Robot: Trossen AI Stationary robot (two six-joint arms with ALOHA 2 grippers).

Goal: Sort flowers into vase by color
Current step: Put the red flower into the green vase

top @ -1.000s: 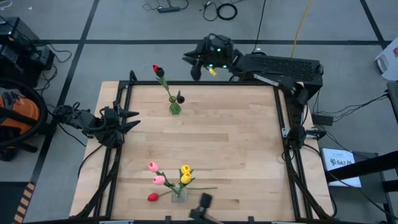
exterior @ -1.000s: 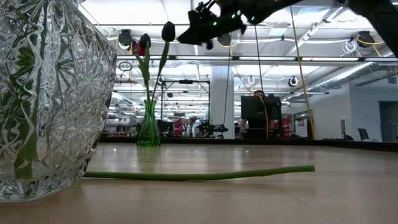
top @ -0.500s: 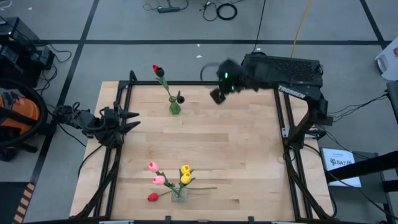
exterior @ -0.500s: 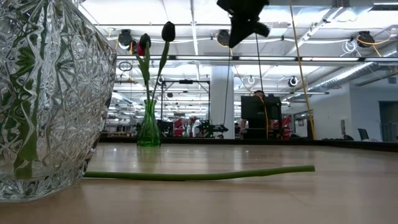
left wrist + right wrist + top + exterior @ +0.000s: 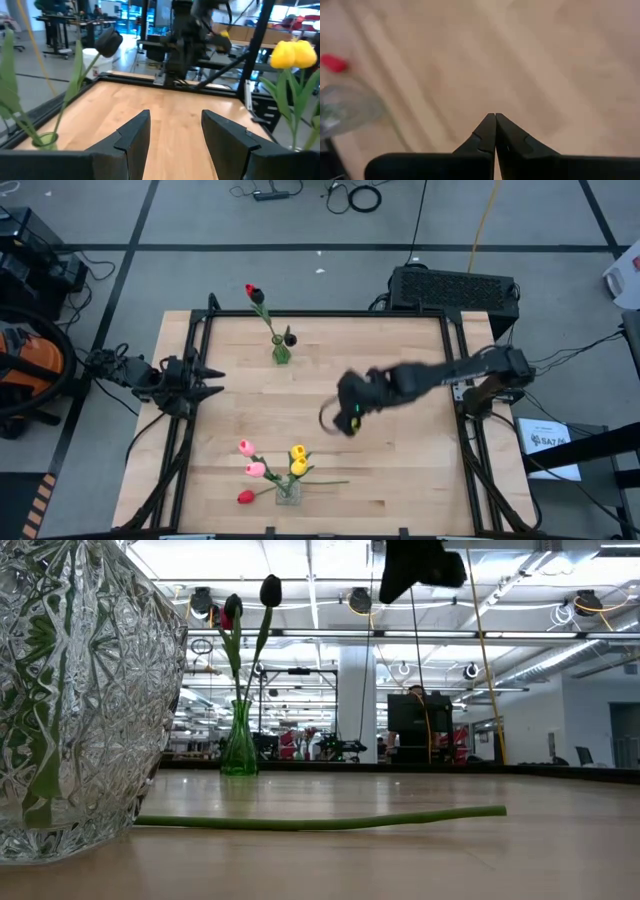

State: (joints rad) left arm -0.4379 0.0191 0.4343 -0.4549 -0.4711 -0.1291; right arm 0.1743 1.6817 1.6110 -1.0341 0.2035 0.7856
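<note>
A green vase [image 5: 281,353] at the far side holds a red tulip [image 5: 252,292] and a dark tulip [image 5: 289,337] by their stems. A clear glass vase [image 5: 288,491] near the front edge holds pink tulips [image 5: 250,458] and yellow tulips [image 5: 298,459]. A red tulip [image 5: 245,497] lies on the table, and its stem [image 5: 320,821] runs past the glass vase. My right gripper [image 5: 345,416] hangs shut and empty above the table's middle, pointing steeply down. My left gripper [image 5: 175,125] stands open and empty at the left edge.
A dark metal frame [image 5: 325,313] rims the table. Bare wood [image 5: 400,470] lies between the two vases and to the right of the glass vase. A black box [image 5: 455,288] sits beyond the far edge.
My right gripper has swung from beyond the far edge, near the green vase, toward the table's middle and near side. It has sunk well down and tipped from level to pointing steeply down. The flowers and vases have stayed put.
</note>
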